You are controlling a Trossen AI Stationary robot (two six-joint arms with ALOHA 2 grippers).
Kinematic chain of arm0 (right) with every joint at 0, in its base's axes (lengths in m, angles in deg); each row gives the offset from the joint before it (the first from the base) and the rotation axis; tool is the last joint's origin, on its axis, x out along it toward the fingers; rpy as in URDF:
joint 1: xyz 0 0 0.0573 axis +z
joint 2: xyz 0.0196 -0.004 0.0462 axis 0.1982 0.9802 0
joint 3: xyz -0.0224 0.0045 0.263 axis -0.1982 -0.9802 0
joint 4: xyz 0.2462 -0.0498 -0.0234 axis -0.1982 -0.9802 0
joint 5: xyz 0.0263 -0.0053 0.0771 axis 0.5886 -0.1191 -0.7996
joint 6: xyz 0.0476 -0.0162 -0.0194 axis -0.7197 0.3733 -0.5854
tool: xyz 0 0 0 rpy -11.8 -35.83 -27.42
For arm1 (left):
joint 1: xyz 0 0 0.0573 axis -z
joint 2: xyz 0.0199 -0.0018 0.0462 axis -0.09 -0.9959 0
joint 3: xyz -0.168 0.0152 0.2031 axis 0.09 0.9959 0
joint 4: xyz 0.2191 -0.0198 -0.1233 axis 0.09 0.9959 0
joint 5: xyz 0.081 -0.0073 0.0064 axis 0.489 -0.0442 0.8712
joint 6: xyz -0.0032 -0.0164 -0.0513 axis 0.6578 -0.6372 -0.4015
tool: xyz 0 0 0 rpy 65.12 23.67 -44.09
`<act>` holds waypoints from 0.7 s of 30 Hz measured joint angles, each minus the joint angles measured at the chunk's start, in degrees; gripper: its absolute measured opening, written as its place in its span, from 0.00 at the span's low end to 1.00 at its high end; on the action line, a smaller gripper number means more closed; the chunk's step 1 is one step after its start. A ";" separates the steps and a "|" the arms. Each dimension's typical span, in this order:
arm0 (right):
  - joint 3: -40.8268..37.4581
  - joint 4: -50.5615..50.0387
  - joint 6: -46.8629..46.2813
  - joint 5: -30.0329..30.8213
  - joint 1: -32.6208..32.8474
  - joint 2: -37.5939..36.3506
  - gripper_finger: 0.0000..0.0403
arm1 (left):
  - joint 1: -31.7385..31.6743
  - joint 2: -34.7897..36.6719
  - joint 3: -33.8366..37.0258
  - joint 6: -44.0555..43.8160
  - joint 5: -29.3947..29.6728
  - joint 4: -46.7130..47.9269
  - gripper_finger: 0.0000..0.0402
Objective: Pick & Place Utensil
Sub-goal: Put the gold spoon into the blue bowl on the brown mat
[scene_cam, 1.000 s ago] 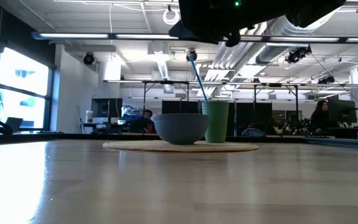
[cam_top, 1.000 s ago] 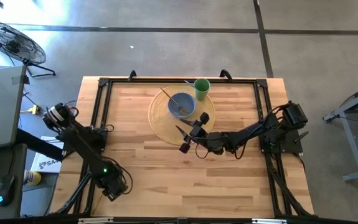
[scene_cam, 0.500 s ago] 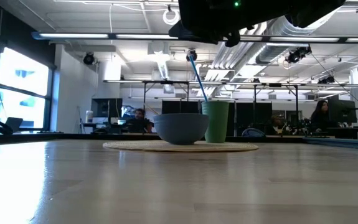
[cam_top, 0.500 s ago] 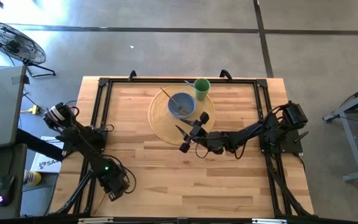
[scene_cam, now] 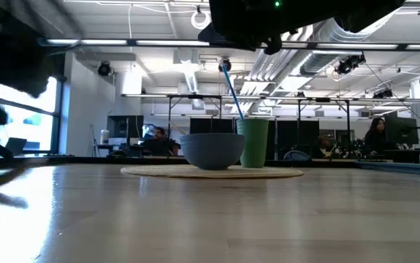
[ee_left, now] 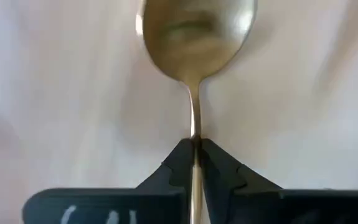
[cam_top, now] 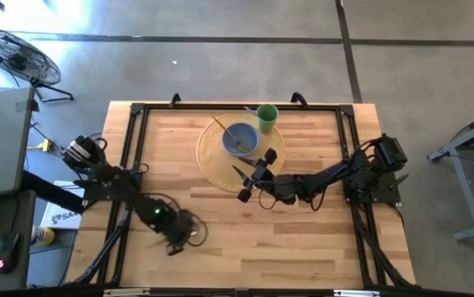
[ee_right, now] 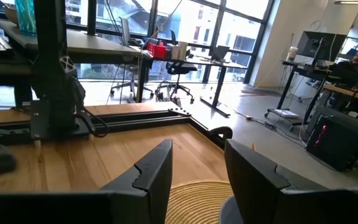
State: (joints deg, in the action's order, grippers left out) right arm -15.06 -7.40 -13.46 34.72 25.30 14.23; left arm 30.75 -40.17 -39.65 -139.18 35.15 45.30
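Metal: a gold-toned spoon [ee_left: 195,37], stiff, light and smooth, likely to slip; the thin handle is the natural hold.
Left gripper [ee_left: 195,148]: clenched on the spoon's handle just below the bowl, which juts forward past the fingertips.
Location: over the near-left of the wooden table [cam_top: 302,239], well apart from the woven placemat [cam_top: 212,165].
Right gripper [ee_right: 197,165]: released, empty, above the placemat's near edge.
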 joint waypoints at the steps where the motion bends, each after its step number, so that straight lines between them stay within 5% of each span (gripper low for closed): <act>1: 0.00 0.27 0.15 0.00 0.00 0.00 0.35 | -0.98 -0.14 -0.50 3.84 4.01 -1.07 0.03; 4: 0.00 1.93 2.22 0.01 0.00 0.00 0.35 | -3.53 -0.07 -1.10 17.09 10.03 -6.44 0.02; 11: 0.00 4.12 9.87 1.09 2.25 -1.65 0.35 | -9.42 -1.23 -1.21 45.43 9.70 -19.28 0.03; 21: 0.07 -3.39 13.82 4.78 7.86 -8.65 0.35 | -10.36 -9.14 -1.14 66.06 8.91 -33.78 0.03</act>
State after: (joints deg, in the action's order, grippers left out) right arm -14.99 -10.79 0.35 39.50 33.16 5.59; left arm 20.39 -49.31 -40.79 -73.12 44.05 11.52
